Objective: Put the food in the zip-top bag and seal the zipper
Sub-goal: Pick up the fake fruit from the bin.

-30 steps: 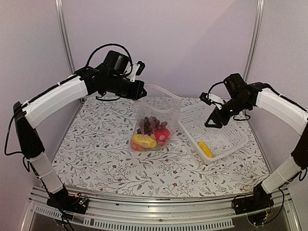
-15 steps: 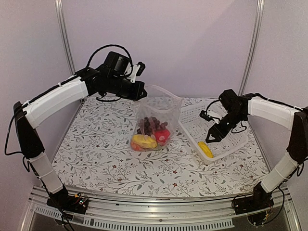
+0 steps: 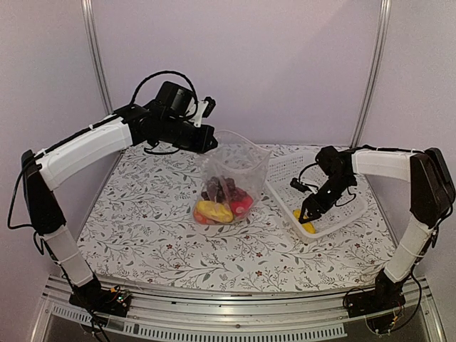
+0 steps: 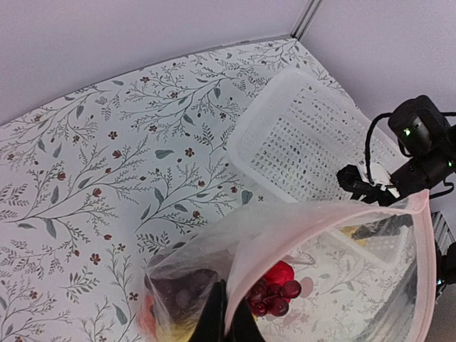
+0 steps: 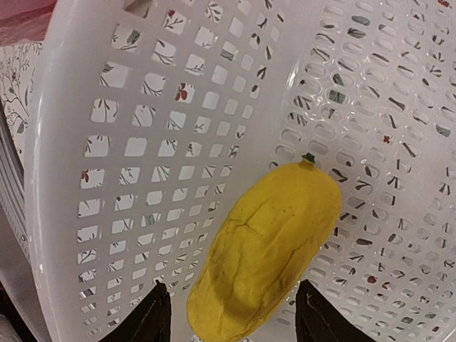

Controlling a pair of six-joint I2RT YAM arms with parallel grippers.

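The clear zip-top bag (image 3: pixel 231 174) stands mid-table, mouth up. My left gripper (image 3: pixel 211 140) is shut on its pale pinkish zipper strip (image 4: pixel 335 214) and holds that edge up. Inside lie dark purple grapes (image 4: pixel 274 296), a red piece (image 3: pixel 240 204), a yellow piece (image 3: pixel 214 210) and an orange piece. My right gripper (image 5: pixel 231 313) is open, down inside the white lattice basket (image 3: pixel 342 187), its fingers either side of a yellow oblong piece (image 5: pixel 267 246), not closed on it. That piece shows partly under the gripper (image 3: pixel 306 216) in the top view. The cauliflower is not visible.
The basket sits right of the bag, near the table's right edge. The floral tablecloth (image 3: pixel 142 214) covers the table. Grey walls and metal posts stand behind.
My right gripper has come down and forward from above the basket into it, ending around the yellow piece. The left gripper and bag have barely moved.
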